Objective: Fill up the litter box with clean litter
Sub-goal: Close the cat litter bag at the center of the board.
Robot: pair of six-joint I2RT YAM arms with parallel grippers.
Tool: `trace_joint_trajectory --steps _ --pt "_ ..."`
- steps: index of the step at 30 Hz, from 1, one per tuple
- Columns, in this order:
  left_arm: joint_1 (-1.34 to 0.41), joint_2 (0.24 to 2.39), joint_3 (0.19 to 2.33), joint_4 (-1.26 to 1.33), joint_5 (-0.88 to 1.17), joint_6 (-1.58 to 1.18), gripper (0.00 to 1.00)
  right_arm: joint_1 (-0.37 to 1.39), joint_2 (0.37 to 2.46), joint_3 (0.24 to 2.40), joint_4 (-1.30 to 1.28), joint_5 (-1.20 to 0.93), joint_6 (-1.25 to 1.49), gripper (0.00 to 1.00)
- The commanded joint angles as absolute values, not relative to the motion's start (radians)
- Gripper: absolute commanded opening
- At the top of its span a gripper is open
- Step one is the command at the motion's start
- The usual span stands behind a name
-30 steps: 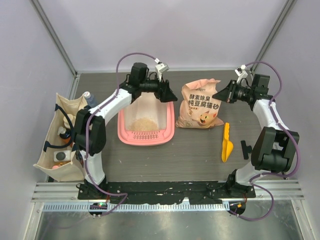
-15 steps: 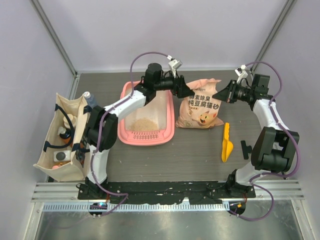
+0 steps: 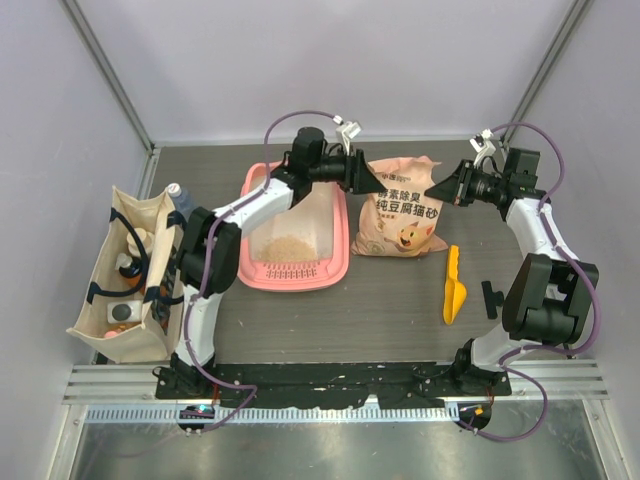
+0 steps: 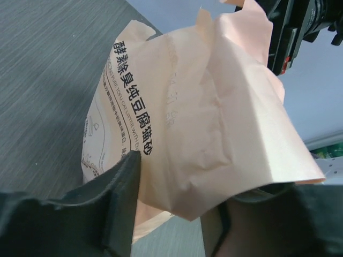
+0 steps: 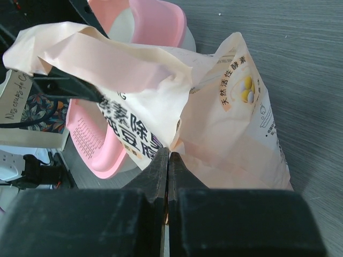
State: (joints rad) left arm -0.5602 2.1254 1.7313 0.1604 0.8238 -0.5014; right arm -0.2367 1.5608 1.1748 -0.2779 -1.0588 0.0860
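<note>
The pink litter box (image 3: 244, 262) lies left of centre with a tan pile of clean litter (image 3: 288, 247) on its whitish floor. To its right the peach litter bag (image 3: 405, 222) stands on the table. My left gripper (image 3: 375, 186) is at the bag's top left corner. In the left wrist view this gripper (image 4: 179, 187) is open, its fingers (image 4: 122, 201) straddling a folded flap of the bag (image 4: 214, 123). My right gripper (image 3: 433, 190) is at the top right corner, where it (image 5: 168, 152) is shut on the bag's edge (image 5: 236, 134).
A yellow-orange scoop (image 3: 453, 285) lies right of the bag, with a small black part (image 3: 490, 298) beside it. A beige tote bag (image 3: 122, 275) holding bottles stands at the table's left edge. Grey walls close in the back and sides.
My left arm has swung right from above the litter box to the bag's top left corner. Its jaws now straddle the bag's flap. The right arm has stayed still.
</note>
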Motion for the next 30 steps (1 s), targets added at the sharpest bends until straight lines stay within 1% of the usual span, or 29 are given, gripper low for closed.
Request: trace_joint_trajectory --steps 1,2,3,4,5,9,12,13,20,24,26,30 --pt "-0.552 2.141 1.790 0.158 0.860 -0.575 0.42 -0.242 1.537 1.246 -0.225 -1.123 0.095 0.01" --pt "-0.549 2.151 1.802 0.155 0.879 -0.621 0.35 -0.242 1.536 1.246 -0.227 -1.126 0.095 0.02" --pt "-0.548 2.157 1.827 0.152 0.897 -0.647 0.13 -0.242 1.534 1.244 -0.230 -1.129 0.097 0.01" --pt "-0.545 2.166 1.841 0.140 0.923 -0.687 0.04 -0.242 1.534 1.246 -0.233 -1.135 0.098 0.01" --pt "-0.535 2.189 1.854 0.109 0.974 -0.760 0.00 -0.242 1.534 1.246 -0.236 -1.143 0.100 0.01" --pt "-0.522 2.247 1.955 -0.026 1.144 -0.799 0.00 -0.250 1.557 1.249 -0.241 -1.202 0.135 0.01" --pt "-0.502 2.307 2.092 -0.259 1.175 -0.779 0.00 -0.262 1.563 1.249 -0.242 -1.212 0.149 0.01" --pt "-0.496 2.303 2.094 -0.291 1.175 -0.781 0.00 -0.267 1.565 1.250 -0.244 -1.215 0.149 0.01" --pt "-0.469 2.272 2.089 -0.347 1.281 -0.851 0.00 -0.311 1.612 1.290 -0.255 -1.313 0.196 0.02" --pt "-0.446 2.237 2.048 -0.357 1.209 -0.873 0.00 -0.311 1.617 1.313 -0.300 -1.348 0.190 0.01" --pt "-0.433 2.197 2.010 -0.212 1.200 -0.935 0.00 -0.311 1.605 1.302 -0.331 -1.338 0.134 0.01" --pt "-0.428 2.226 2.054 -0.192 1.209 -0.959 0.00 -0.298 1.606 1.256 -0.354 -1.332 0.143 0.01"
